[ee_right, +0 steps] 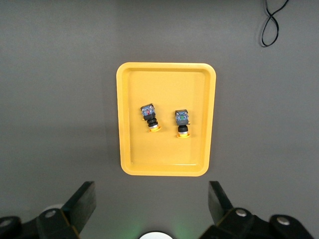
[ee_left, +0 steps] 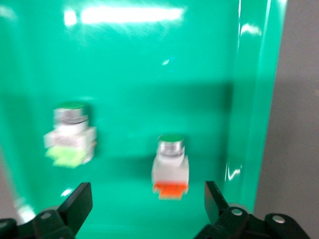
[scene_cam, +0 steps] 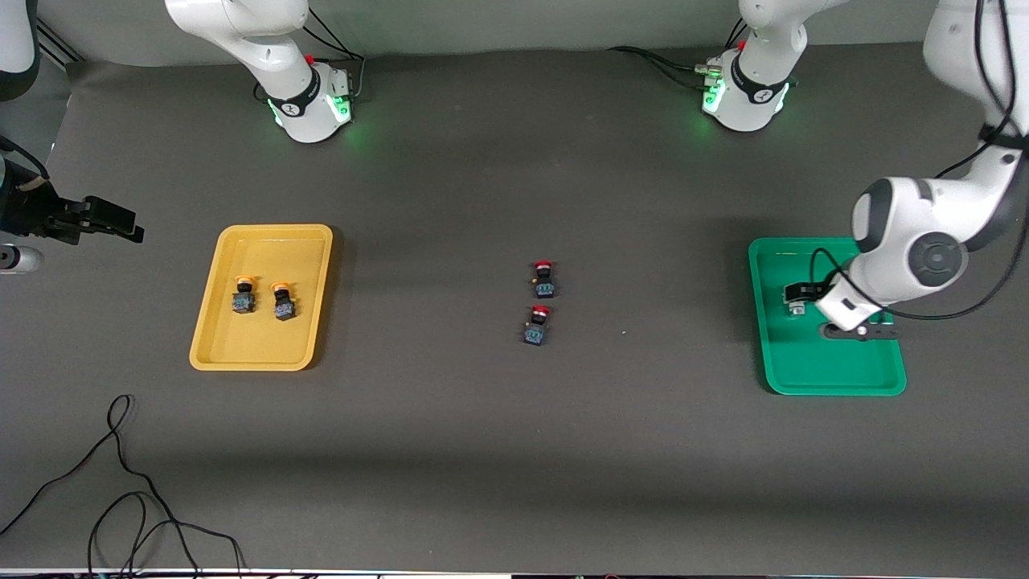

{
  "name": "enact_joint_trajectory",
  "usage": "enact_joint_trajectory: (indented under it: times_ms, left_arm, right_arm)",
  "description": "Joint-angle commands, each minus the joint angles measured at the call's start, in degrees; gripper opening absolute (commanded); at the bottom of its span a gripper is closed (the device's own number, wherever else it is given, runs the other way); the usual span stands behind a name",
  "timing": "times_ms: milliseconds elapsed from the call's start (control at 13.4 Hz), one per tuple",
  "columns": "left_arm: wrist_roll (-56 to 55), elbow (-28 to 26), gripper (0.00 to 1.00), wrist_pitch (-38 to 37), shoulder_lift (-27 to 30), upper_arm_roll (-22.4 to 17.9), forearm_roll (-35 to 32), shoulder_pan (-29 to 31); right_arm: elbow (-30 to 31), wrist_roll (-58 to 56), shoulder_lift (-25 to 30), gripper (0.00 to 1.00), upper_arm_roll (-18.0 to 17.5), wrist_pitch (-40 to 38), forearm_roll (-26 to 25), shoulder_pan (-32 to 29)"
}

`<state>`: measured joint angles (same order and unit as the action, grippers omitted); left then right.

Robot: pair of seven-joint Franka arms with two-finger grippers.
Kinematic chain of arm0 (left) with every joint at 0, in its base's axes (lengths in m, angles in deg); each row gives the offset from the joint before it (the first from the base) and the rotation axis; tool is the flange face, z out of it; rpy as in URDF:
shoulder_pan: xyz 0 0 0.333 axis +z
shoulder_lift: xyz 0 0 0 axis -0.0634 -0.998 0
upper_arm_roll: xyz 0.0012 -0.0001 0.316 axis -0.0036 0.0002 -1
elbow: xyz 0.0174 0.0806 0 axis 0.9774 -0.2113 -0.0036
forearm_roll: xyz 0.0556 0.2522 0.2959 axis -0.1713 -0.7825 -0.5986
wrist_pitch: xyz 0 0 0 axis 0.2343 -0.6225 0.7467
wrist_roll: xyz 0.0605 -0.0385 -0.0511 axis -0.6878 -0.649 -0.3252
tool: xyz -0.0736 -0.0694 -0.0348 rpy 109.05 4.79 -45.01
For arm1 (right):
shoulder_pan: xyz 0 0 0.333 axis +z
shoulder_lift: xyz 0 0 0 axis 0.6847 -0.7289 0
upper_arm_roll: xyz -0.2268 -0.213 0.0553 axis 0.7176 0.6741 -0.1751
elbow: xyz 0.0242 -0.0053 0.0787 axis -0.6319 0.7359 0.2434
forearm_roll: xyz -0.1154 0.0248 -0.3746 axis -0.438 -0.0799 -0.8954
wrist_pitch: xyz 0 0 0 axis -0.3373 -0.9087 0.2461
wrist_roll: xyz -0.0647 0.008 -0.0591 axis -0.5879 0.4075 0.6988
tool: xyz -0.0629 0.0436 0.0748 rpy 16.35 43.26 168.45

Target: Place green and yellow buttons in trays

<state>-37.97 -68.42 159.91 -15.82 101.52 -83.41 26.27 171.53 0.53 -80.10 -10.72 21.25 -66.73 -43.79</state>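
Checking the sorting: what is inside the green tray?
The green tray holds two green-capped buttons, seen between the left gripper's open fingers. From the front, the left arm covers most of them.

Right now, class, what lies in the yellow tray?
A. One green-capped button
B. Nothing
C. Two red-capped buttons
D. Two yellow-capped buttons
D: two yellow-capped buttons lie side by side in the yellow tray; the red-capped buttons sit on the bare table mid-way between the trays.

Dark table (scene_cam: 482, 450), yellow tray (scene_cam: 211, 354), green tray (scene_cam: 836, 382), 2 red-capped buttons (scene_cam: 540, 314), black cable (scene_cam: 120, 482)
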Motion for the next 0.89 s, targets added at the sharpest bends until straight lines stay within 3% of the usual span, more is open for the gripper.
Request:
enact_joint_trajectory:
  times_ms: [0,149,372,521,819]
  left_arm:
    - [0.8,9.8,1.00,-17.7,6.5,4.2,0.3,-0.7]
    - [1.2,18.6,1.00,-29.6,7.0,6.1,2.0,-0.7]
    - [1.6,31.6,1.00,-40.7,6.7,8.5,5.4,-0.9]
    - [1.8,36.0,1.00,-44.1,6.5,9.9,5.9,-0.9]
    - [4.0,36.5,1.00,-45.3,6.2,9.9,5.9,-0.2]
  right_arm:
    - [0.8,1.3,1.2,1.00,-0.8,-0.3,-1.0,-0.5]
    - [0.8,1.2,1.2,1.00,-0.6,-0.4,-1.1,-0.5]
    - [0.5,1.4,1.2,1.00,-0.7,-0.4,-1.0,-0.4]
    - [0.4,1.2,0.8,1.00,-0.8,-0.4,-0.8,-0.4]
    - [-0.4,1.3,0.4,1.00,-0.9,-0.4,-0.7,-0.3]
